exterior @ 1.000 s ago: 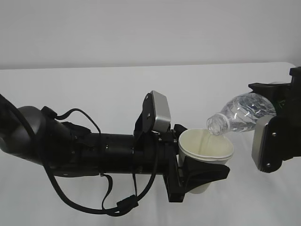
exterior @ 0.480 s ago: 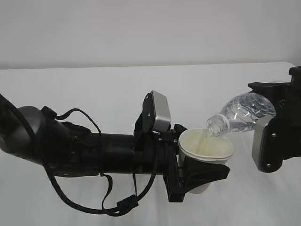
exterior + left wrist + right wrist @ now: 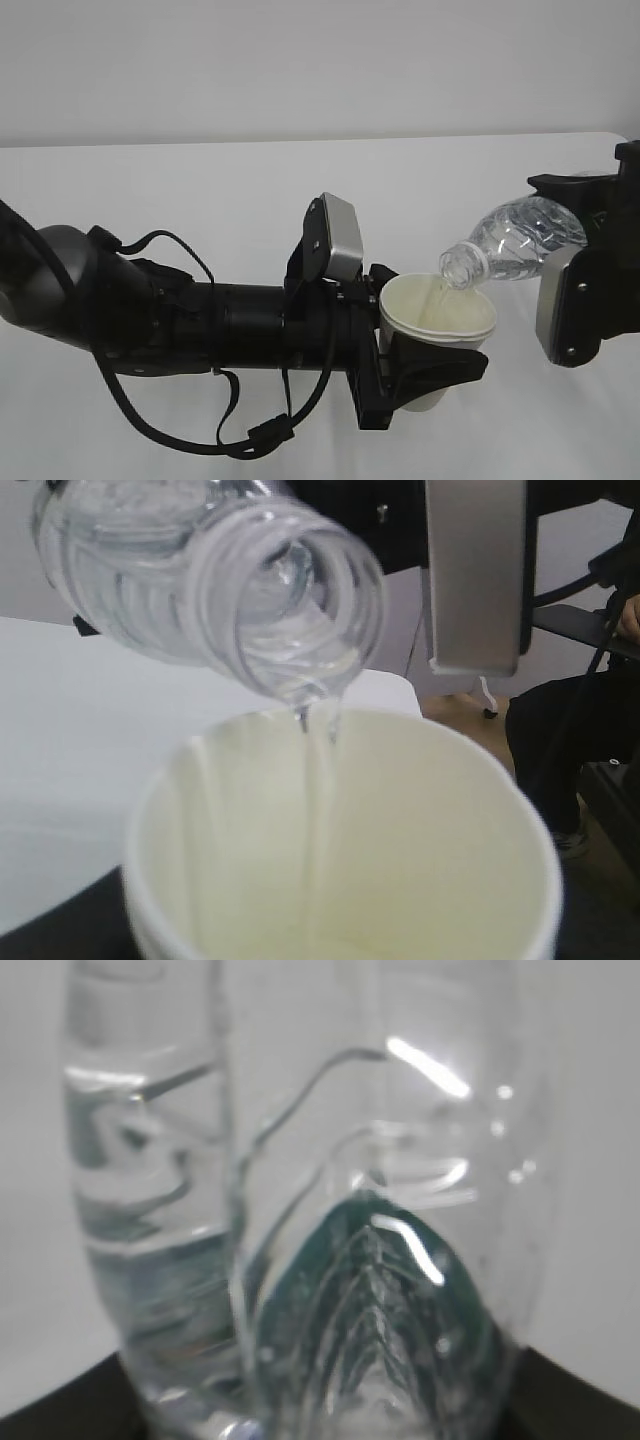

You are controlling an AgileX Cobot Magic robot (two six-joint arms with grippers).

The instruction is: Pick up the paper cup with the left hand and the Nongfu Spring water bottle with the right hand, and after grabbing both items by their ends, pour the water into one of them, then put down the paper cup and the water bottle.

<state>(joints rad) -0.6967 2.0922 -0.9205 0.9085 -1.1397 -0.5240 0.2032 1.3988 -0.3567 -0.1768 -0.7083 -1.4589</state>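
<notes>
While seen from the room, left hand (image 3: 425, 375) grasps the paper cup (image 3: 436, 330) near centre and right hand (image 3: 590, 290) grips the tilted Nongfu Spring water bottle (image 3: 515, 242) at right; left wrist: water (image 3: 318, 780) streams into cup; right wrist: bottle fills view.

I've got the paper cup (image 3: 437, 330), pale cream with a rolled rim, upright and lifted off the table, clamped low down in the left hand (image 3: 420, 375) with its open mouth facing up. The Nongfu Spring water bottle (image 3: 515, 242), clear ribbed plastic with no cap, is tipped neck-down to the left, gripped at its base end by the right hand (image 3: 585, 270), its mouth just above the cup's right rim. A thin stream of water (image 3: 318, 780) runs from the bottle mouth down into the cup.
</notes>
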